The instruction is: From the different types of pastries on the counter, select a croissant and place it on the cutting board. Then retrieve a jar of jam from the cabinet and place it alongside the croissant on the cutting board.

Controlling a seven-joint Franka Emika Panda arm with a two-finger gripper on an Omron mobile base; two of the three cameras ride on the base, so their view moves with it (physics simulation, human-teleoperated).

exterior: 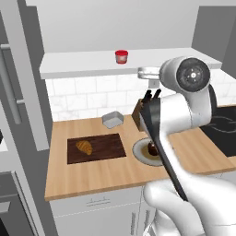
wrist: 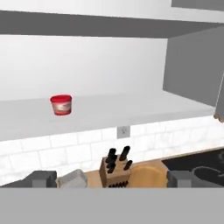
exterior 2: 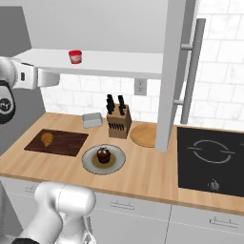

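The croissant lies already on the cutting board, toward its left end, near the left part of the counter; its long axis seems to run about across the board, though it is too small to be sure. The jar of jam stands upright on the cabinet ledge, fairly near the front edge — lid on top, its axis vertical. I judge it stiff, light and maybe slippery, so better to hold it at the paler middle band; the jaws stand wide apart, holding nothing.
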